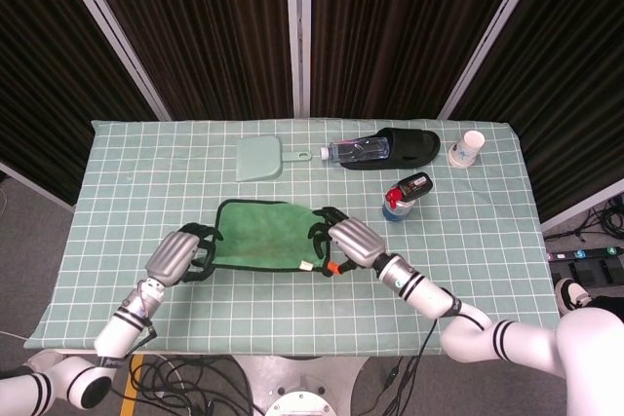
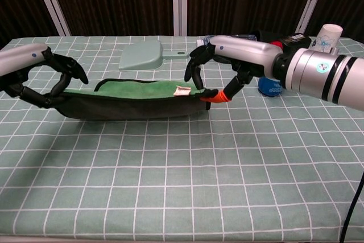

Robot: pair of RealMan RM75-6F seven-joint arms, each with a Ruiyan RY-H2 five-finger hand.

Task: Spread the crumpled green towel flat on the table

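Between the fingers: green towel (image 1: 265,234) hangs stretched from one hand to the other, its near edge lifted off the table (image 1: 136,182) and its far part lying on the checked cloth
Left hand (image 1: 178,256): fingers curled onto the towel's left near corner, pinching it; in the chest view the same hand (image 2: 42,78) holds that corner well above the cloth
Right hand (image 1: 349,241): fingers closed on the right near corner beside the white label; an orange fingertip cover shows under the pinch (image 2: 216,97)
Step in hand: judged to be the pull-out, with the towel already mostly open and the near edge not yet laid down
How to do it well: keep both pinches level and the edge taut between them, draw it toward the robot, then lower both corners together so no fold forms under the fingers
Watch for: the far edge curling back, which the chest view hints at beyond the left fingers
Beyond the right fingers: bottle (image 1: 358,150) on a black slipper (image 1: 409,146), a small can (image 1: 402,198), a paper cup (image 1: 468,148); a pale dustpan (image 1: 261,157) lies beyond the towel, all apart from it
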